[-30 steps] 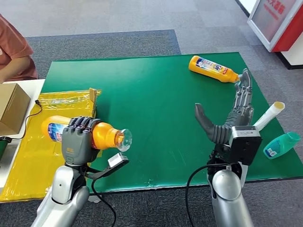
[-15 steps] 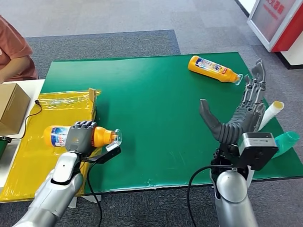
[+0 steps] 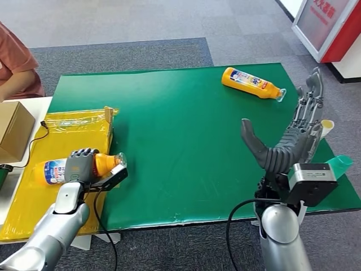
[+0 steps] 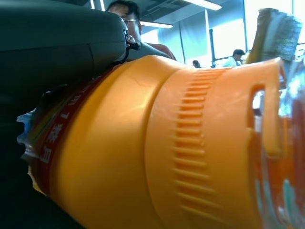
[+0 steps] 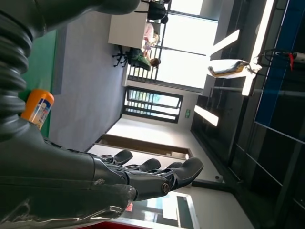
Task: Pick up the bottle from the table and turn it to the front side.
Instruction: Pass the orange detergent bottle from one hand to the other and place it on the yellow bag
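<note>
Far left: person in orange sleeve (image 3: 17, 65), cardboard box (image 3: 14, 130) just beside yellow plastic sheet (image 3: 64, 135).

Left hand (image 3: 79, 165) clenched round orange bottle (image 3: 55, 169), fingers wrapped over shoulder and upper label. Bottle held low over yellow sheet at left edge of green mat (image 3: 179, 130); contact with sheet not discernible. Long axis near horizontal, running left to right: base out past little-finger side of hand, clear-capped neck (image 3: 119, 160) out past thumb side toward mat centre. Close in from the wrist, orange shoulder (image 4: 118, 143) and ribbed collar (image 4: 194, 143) seen, label edge (image 4: 46, 138) tucked under dark fingers (image 4: 61, 38).

Judged step: setting down or rotating bottle so label front faces up. To do well: roll about long axis only, keep axis level, grip firm on shoulder where plastic looked stiff; label film looked crumpled at edge, likely slippery. Release only once body rests flat, since round body likely to roll.

Mid mat bare green.

Right: second orange bottle (image 3: 251, 83) lying on far mat, cap end pointing toward right hand (image 3: 294, 138), well apart from fingers. Right hand released, fingers spread and extended, thumb out to the left, nothing held. White tube (image 3: 325, 128) and teal bottle (image 3: 340, 165) lying behind right hand near mat's edge, partly hidden.
</note>
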